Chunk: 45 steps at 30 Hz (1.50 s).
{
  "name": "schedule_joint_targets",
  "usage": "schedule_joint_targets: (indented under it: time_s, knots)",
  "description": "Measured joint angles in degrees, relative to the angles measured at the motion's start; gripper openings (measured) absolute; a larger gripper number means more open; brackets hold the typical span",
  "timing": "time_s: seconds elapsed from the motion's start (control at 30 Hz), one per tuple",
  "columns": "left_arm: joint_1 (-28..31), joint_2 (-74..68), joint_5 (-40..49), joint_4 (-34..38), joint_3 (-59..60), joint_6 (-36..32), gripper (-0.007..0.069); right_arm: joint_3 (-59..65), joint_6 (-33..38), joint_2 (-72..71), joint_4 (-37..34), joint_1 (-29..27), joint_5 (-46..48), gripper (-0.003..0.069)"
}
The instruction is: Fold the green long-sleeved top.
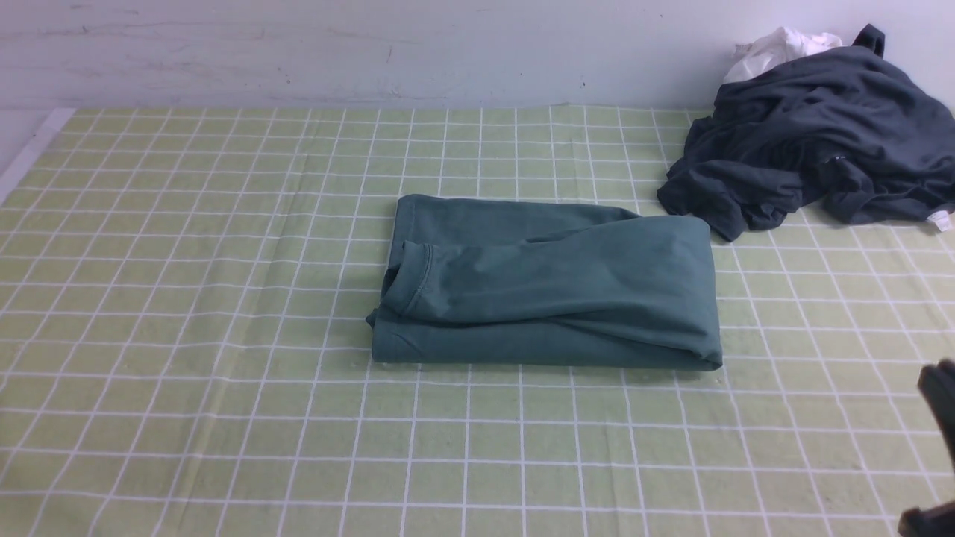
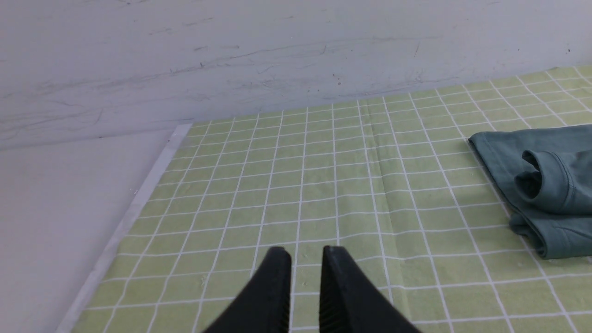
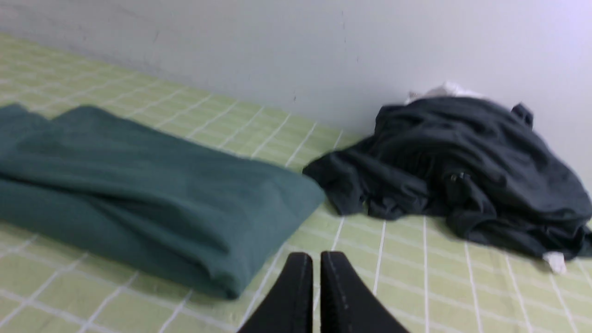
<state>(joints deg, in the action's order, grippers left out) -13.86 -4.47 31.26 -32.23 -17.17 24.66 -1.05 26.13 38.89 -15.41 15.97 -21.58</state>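
Note:
The green long-sleeved top point(image 1: 552, 283) lies folded into a flat rectangle in the middle of the checked tablecloth, with a cuffed sleeve end on its left side. Neither gripper touches it. In the left wrist view its left end point(image 2: 550, 185) lies well away from my left gripper point(image 2: 305, 252), whose jaws stand a little apart over bare cloth with nothing between them. In the right wrist view my right gripper point(image 3: 316, 255) hovers just off the top's right end point(image 3: 138, 185), its fingers almost together and empty. Only a dark part of my right arm point(image 1: 941, 418) shows at the front view's right edge.
A crumpled dark charcoal garment point(image 1: 813, 134) lies heaped at the back right against the wall, with a small white cloth point(image 1: 780, 46) behind it. The green checked tablecloth point(image 1: 186, 298) covers the table. A bare white strip point(image 2: 55, 208) runs along its left edge.

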Motion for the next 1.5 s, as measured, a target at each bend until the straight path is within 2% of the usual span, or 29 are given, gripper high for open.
schedule_joint_targets:
  time_s: [0.17,0.33,0.57,0.73,0.93,1.03,1.5]
  knots:
    - [0.0,0.0,0.0,0.0,0.0,0.0,0.009,2.4,-0.5,-0.1,-0.1,0.0,1.5,0.0025]
    - [0.0,0.0,0.0,0.0,0.0,0.0,0.009,2.5,-0.5,-3.9,0.0,0.2,11.9,0.0025]
    - [0.0,0.0,0.0,-0.1,0.0,0.0,0.009,2.6,-0.7,-21.7,0.1,-0.3,27.5,0.0025]
    - [0.0,0.0,0.0,-0.1,0.0,0.0,0.009,2.6,-3.5,-34.7,2.4,-5.3,41.1,0.0025]
    - [0.0,0.0,0.0,-0.1,0.0,0.0,0.009,2.5,-16.6,-39.4,12.2,-15.1,41.6,0.0025]
    - [0.0,0.0,0.0,-0.1,0.0,0.0,0.009,2.5,-20.6,-39.4,14.2,-17.4,41.6,0.0025]
    - [0.0,0.0,0.0,-0.1,0.0,0.0,0.009,2.5,-21.2,-39.4,14.8,-18.1,41.9,0.0025]
